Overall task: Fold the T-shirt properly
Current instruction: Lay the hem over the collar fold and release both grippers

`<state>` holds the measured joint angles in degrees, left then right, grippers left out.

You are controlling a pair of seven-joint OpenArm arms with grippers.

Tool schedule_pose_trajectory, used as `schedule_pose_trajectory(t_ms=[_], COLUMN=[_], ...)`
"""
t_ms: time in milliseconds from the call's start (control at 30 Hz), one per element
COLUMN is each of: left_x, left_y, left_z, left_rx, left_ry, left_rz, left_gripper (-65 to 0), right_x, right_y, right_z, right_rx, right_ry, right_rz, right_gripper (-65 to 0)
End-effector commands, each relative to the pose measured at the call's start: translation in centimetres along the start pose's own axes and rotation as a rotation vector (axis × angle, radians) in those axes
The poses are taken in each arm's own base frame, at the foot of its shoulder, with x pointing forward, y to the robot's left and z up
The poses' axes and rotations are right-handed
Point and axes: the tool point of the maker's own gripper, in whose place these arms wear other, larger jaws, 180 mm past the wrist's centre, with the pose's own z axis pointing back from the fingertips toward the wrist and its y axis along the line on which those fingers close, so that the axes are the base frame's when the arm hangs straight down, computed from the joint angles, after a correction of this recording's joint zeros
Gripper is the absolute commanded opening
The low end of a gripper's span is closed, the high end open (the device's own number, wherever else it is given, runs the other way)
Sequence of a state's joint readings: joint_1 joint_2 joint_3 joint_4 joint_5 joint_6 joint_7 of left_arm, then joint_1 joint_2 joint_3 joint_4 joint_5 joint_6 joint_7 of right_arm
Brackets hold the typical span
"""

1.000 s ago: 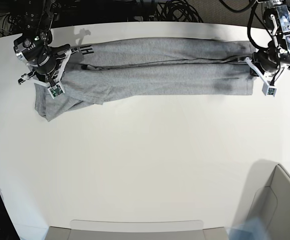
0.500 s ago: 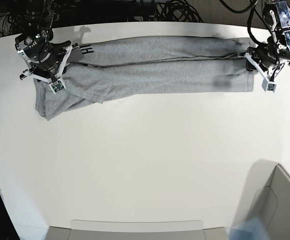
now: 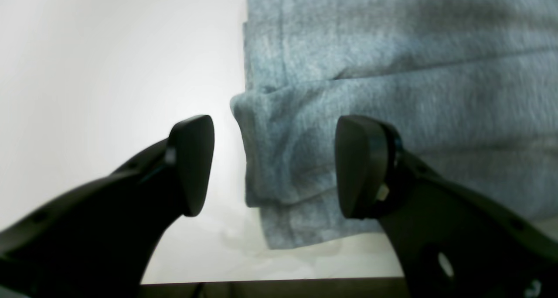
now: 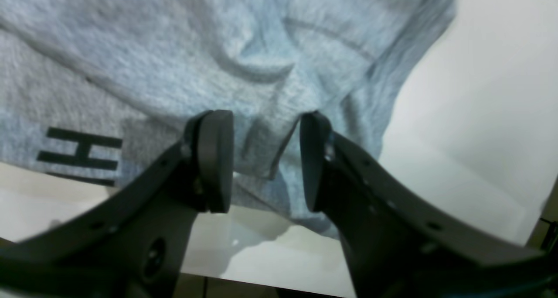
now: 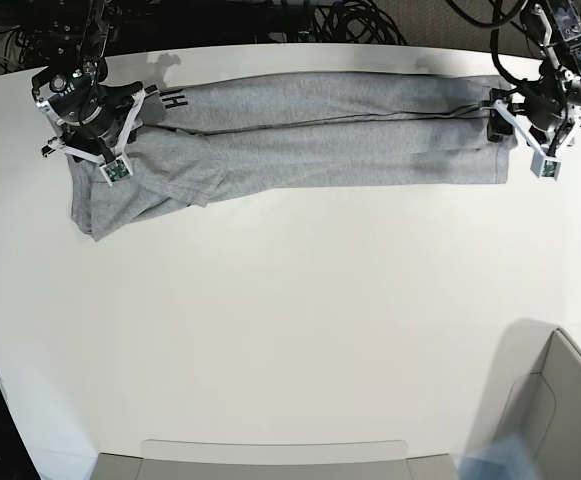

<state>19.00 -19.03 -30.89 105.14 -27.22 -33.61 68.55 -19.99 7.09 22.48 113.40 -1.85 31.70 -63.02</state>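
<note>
The heather-grey T-shirt (image 5: 310,140) lies as a long, narrow folded strip across the far part of the white table (image 5: 290,300). Black lettering (image 5: 175,100) shows at its left end. My left gripper (image 5: 510,118) hovers at the strip's right end. In the left wrist view the left gripper (image 3: 274,167) is open, its fingers wide apart over the T-shirt's (image 3: 392,93) folded edge, and nothing is gripped. My right gripper (image 5: 120,115) is over the left end. Seen from the right wrist, the right gripper (image 4: 263,158) is open above the rumpled T-shirt (image 4: 218,49), beside a black H (image 4: 78,154).
A pale open box (image 5: 560,400) stands at the near right corner. A flat tray (image 5: 270,455) lies along the near edge. Cables (image 5: 350,20) lie behind the far edge, which runs close under both grippers. Bare white tabletop fills the middle and near side.
Both grippers were shut on the shirt's ends and have now opened, releasing the cloth. Each has shifted slightly toward the far edge. The strip has settled flat.
</note>
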Motion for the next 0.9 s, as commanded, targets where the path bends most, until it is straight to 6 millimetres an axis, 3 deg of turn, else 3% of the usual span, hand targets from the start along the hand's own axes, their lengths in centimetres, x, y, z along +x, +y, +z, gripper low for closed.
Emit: schedule_pose_trajectory(t_ms=[0,200,567,733,867], left_x=[0.9,-2.0,-3.1,-3.8,-6.5], left_y=[1.0,1.5,1.2,0.2,0.1], left_z=[0.6,-1.2,-2.6,-3.3,-4.1], left_rx=[0.025,-0.020,-0.066,-0.098,-0.123], left_ry=[-0.032,0.049,0.085,0.111,0.209], left_rz=[-0.010,0.020,0.034,0.032,0.070], left_gripper=[-23.0,-23.0,-23.4,-31.7,-48.4], right_x=[0.7,0.7,0.8,0.8,1.1], right_y=[-0.5,-0.5,-0.5,-0.5,0.4], right_z=[0.3,0.3,0.3,0.3,0.2], right_rx=[-0.016,-0.016,-0.016,-0.016,0.006], right_ry=[-0.027,-0.028,-0.029,-0.029,-0.033], right_rz=[0.007,0.007,0.009,0.009,0.030], right_gripper=[-39.6,-39.6,-39.6,-39.6,-39.6])
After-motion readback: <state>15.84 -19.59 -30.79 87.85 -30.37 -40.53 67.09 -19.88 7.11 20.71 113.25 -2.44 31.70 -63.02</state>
